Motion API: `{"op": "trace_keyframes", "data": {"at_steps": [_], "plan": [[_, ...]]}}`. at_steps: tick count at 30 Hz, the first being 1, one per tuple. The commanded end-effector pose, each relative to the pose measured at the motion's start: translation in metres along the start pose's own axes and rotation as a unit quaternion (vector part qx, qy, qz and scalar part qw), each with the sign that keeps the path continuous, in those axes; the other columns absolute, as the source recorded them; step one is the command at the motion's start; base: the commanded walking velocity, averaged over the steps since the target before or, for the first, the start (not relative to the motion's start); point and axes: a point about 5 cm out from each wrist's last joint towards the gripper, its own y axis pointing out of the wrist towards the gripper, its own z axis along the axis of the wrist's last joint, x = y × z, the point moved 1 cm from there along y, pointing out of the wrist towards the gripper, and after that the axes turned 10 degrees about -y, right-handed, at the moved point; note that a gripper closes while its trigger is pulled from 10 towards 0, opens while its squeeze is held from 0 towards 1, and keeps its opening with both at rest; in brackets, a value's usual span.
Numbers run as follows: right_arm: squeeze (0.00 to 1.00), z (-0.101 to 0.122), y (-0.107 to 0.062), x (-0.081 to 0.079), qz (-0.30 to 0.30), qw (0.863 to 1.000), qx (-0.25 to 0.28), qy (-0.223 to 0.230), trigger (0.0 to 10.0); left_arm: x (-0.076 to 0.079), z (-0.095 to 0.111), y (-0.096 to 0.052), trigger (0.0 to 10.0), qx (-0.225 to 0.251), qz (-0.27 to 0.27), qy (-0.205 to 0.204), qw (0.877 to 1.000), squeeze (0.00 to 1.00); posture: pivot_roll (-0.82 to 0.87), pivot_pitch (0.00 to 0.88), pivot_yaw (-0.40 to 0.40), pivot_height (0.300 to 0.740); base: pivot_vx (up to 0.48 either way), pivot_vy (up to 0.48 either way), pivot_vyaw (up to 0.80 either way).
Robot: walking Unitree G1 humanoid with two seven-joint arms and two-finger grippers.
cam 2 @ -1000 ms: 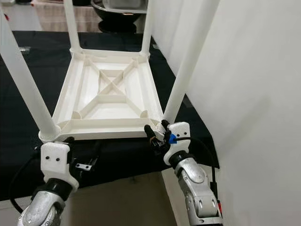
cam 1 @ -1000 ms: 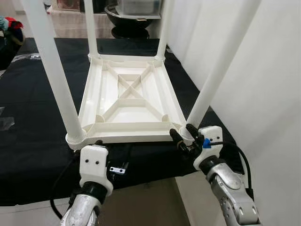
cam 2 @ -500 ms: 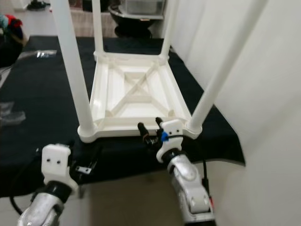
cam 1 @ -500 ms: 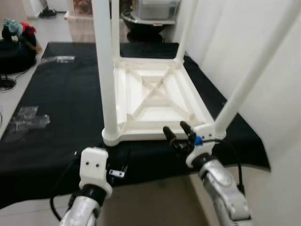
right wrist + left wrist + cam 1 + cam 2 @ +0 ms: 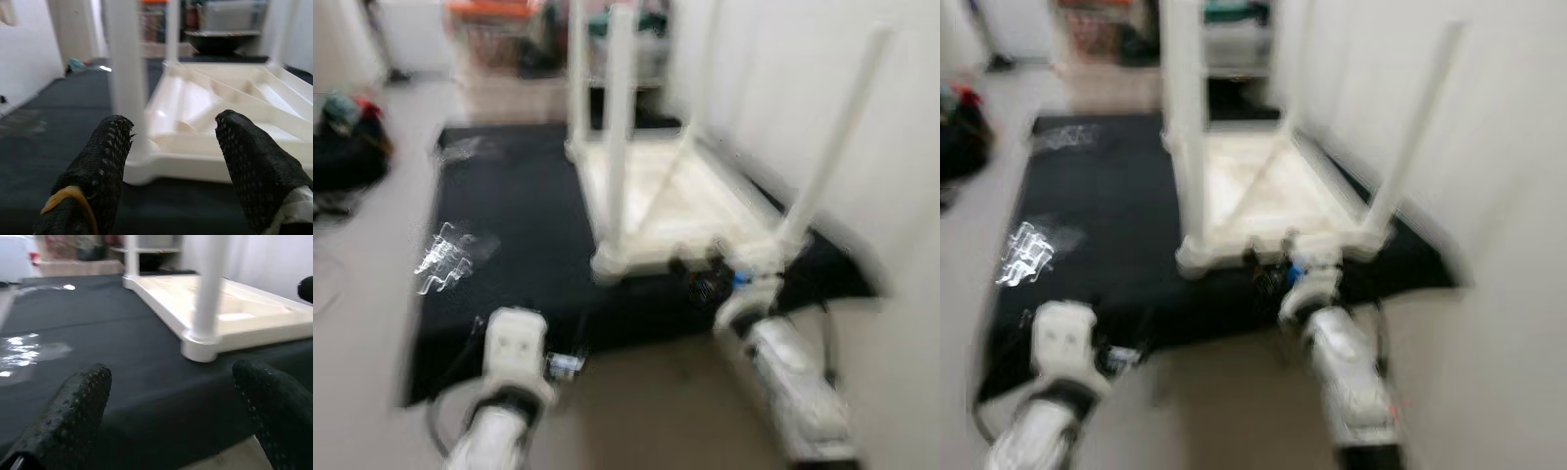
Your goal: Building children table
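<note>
Compared with a moment ago the whole head view now shows more floor and all of the black mat [image 5: 509, 225], so the camera has backed away, and both claws, which were at the near edge of the upturned white children table [image 5: 1263, 191], are now short of it; I judge the building finished or paused. One table lies top-down on the mat just ahead of the right claw [image 5: 173, 161], with four legs [image 5: 1185, 127] upright. The right claw's two fingers are apart and empty, and the left claw [image 5: 171, 406], farther back, is spread too.
</note>
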Motion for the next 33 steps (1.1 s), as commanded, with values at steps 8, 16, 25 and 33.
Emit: {"op": "trace_keyframes", "data": {"at_steps": [8,16,25,33], "plan": [[0.00,0.000,0.000,-0.014,0.027,0.999,-0.004,0.016,10.0,-0.002,0.003,0.002,10.0,0.001,0.015,-0.003,1.000,0.00,0.05,0.127,-0.106,0.740,0.000,0.000,0.10],[0.00,-0.007,0.000,-0.020,0.019,0.999,-0.026,0.007,10.0,-0.002,0.009,0.003,10.0,0.012,0.026,-0.010,1.000,0.00,0.05,0.131,-0.108,0.740,0.000,0.000,0.10],[1.00,0.006,0.017,-0.008,-0.017,1.000,-0.013,0.012,10.0,-0.004,0.011,0.005,10.0,0.012,0.036,-0.010,0.999,0.00,0.05,0.152,-0.112,0.740,0.000,0.000,0.00],[0.00,0.027,0.061,-0.022,-0.020,0.999,-0.006,0.024,10.0,-0.002,0.023,0.011,10.0,0.029,0.033,-0.007,0.999,0.00,0.05,0.192,-0.116,0.740,0.000,0.000,0.00]]}}
